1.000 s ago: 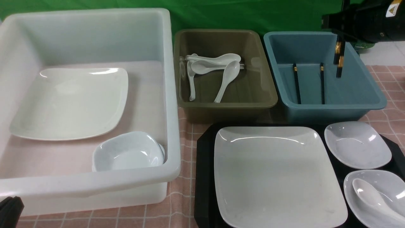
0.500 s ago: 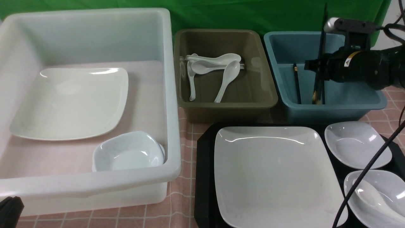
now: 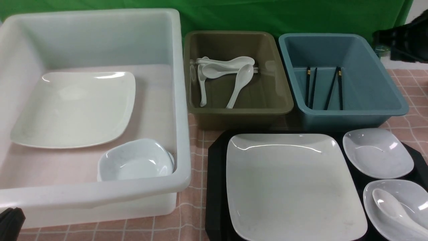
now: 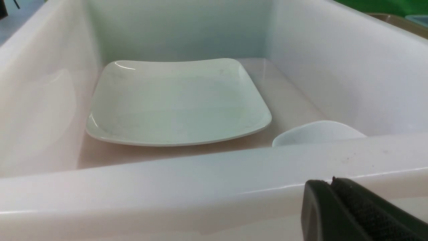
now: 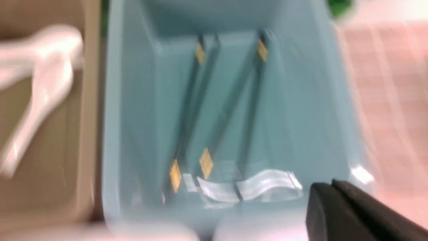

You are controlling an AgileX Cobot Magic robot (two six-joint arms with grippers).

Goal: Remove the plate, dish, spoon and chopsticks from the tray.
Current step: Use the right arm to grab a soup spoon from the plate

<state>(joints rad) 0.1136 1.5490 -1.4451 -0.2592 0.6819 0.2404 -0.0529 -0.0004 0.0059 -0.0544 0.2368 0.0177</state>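
The black tray (image 3: 216,160) sits at the front right and carries the large white plate (image 3: 294,187). To the plate's right lie a small white dish (image 3: 378,154) and a second dish (image 3: 413,197) with the spoon (image 3: 391,207) in it. Several black chopsticks (image 3: 324,88) lie on the floor of the blue tub (image 3: 398,100), seen blurred in the right wrist view as chopsticks (image 5: 190,110). My right gripper (image 5: 331,184) is shut and empty, up high, off to the right of the blue tub; its arm (image 3: 406,40) shows at the far right. My left gripper (image 4: 331,180) is shut and empty in front of the white tub's rim (image 4: 167,187).
The big white tub (image 3: 182,100) on the left holds another plate (image 3: 73,110) and a small dish (image 3: 133,164). The olive tub (image 3: 284,100) in the middle holds several white spoons (image 3: 227,67). A pink checked cloth (image 3: 197,201) covers the table.
The right gripper let the chopsticks go; they now lie in the blue tub. The right arm has pulled away up and to the right, and its jaws have shut. The left arm stayed still.
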